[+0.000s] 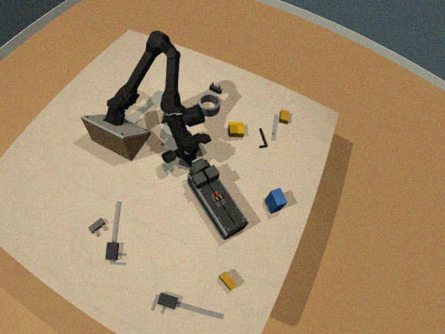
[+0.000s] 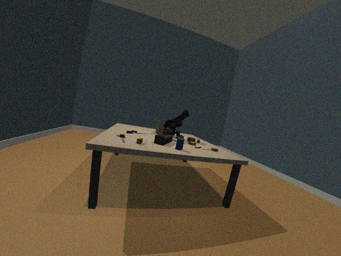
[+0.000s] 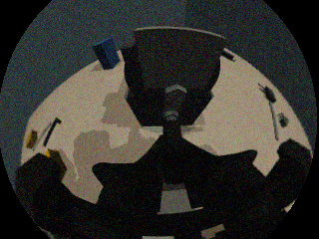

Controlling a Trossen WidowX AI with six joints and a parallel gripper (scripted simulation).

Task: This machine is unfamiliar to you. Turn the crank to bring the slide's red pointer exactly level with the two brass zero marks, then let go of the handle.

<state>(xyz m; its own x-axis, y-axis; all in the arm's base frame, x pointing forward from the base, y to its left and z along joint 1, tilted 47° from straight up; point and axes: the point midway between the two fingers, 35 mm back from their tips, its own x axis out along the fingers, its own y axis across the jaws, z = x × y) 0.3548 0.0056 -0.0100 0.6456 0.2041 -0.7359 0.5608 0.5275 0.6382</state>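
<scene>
The machine [image 1: 229, 211] [image 2: 162, 139] [image 3: 174, 57] is a long dark box with a slot along its top and dark blocks at the end nearest the arm. The slide's small red pointer [image 1: 216, 193] shows beside the brass zero marks [image 1: 217, 197], seemingly slightly toward the arm's end; exact alignment is too small to tell. My gripper [image 1: 192, 162] [image 3: 167, 137] is at the machine's near end, shut on the crank handle [image 3: 170, 116], whose grey end shows just beyond the fingertips in the wrist view. The fingers hide the rest of the handle.
A blue block [image 1: 276, 200] [image 2: 179, 144] [image 3: 107, 54] stands beside the machine. A yellow block [image 1: 236, 129], a grey ring [image 1: 208, 105] and a black hex key [image 1: 263, 138] lie on the gripper's other side. Caliper-like tools [image 1: 112, 250] [image 1: 167, 300] and an orange block [image 1: 227, 280] lie farther off.
</scene>
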